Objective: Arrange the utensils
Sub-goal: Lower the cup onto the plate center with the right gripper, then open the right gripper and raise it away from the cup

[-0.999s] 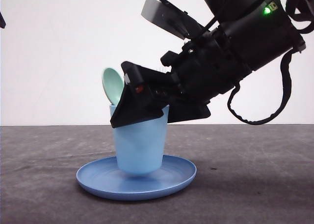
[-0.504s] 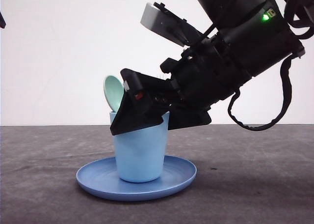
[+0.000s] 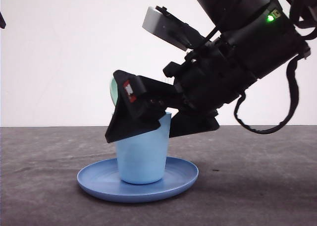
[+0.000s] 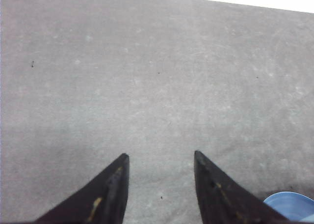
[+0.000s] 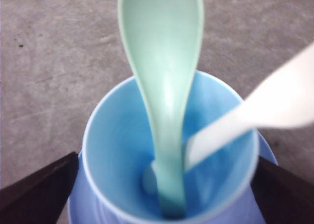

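Observation:
The mint-green spoon point(image 5: 162, 62) and the white fork point(image 5: 274, 106) stand handle-down inside the light blue cup point(image 3: 143, 156), which rests upright on the round blue plate point(image 3: 99, 179). My right gripper point(image 3: 124, 129) reaches down over the cup from the right. Its jaws are spread to either side of the cup point(image 5: 98, 135), close to the wall, and it looks open. In the front view, only a sliver of the spoon bowl point(image 3: 113, 89) shows behind the near finger. My left gripper point(image 4: 161, 154) hangs open over bare table with nothing between its fingers.
The dark grey tabletop point(image 3: 257, 186) stretches out on all sides of the plate. An edge of the blue plate point(image 4: 292, 207) shows beside my left gripper's finger. A white wall stands behind the table.
The cup was tilted and lifted off the plate; it now stands flat on it. My right gripper's near finger has since shifted outward and down, covering more of the spoon.

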